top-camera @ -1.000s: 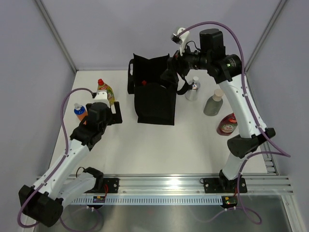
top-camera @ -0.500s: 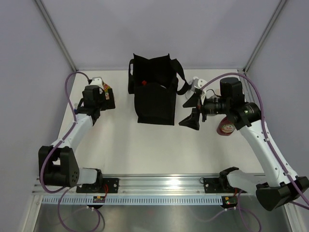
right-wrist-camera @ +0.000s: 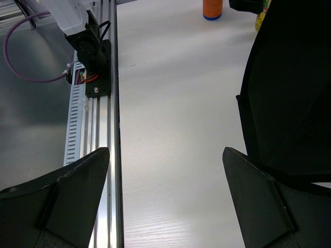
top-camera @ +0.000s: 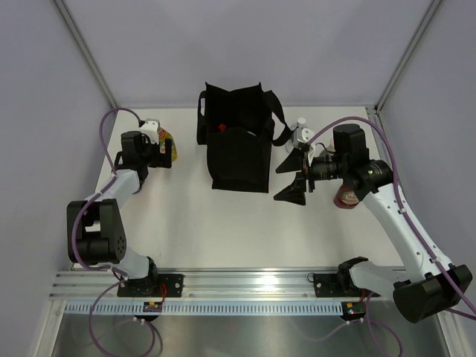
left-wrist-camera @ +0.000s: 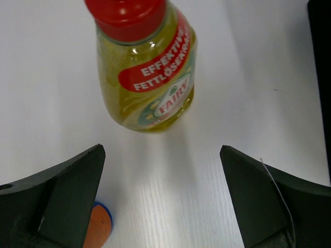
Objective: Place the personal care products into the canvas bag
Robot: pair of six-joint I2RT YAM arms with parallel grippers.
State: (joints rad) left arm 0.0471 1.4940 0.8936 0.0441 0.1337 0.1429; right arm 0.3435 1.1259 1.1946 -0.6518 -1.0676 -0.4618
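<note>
At the far left of the white table, a yellow bottle: see-through, greenish-yellow inside, with a red cap and a red label band in white lettering. Stands upright, left of the canvas bag and apart from it. Close by, an orange bottle with a blue rim. As for the bag: black, boxy, upright, open at the top, strap handles hanging at its sides. Holds something red, too small to name. To the right, under the right forearm, a dark red bottle, partly hidden.

As for the left gripper: reaches far along the left edge, elbow folded back on the near side, and points straight at the yellow bottle. Fingers spread wide, bottle just beyond the tips, untouched. As for the right gripper: hangs just right of the bag, aimed left across the table. Spread wide too, holding nothing.
</note>
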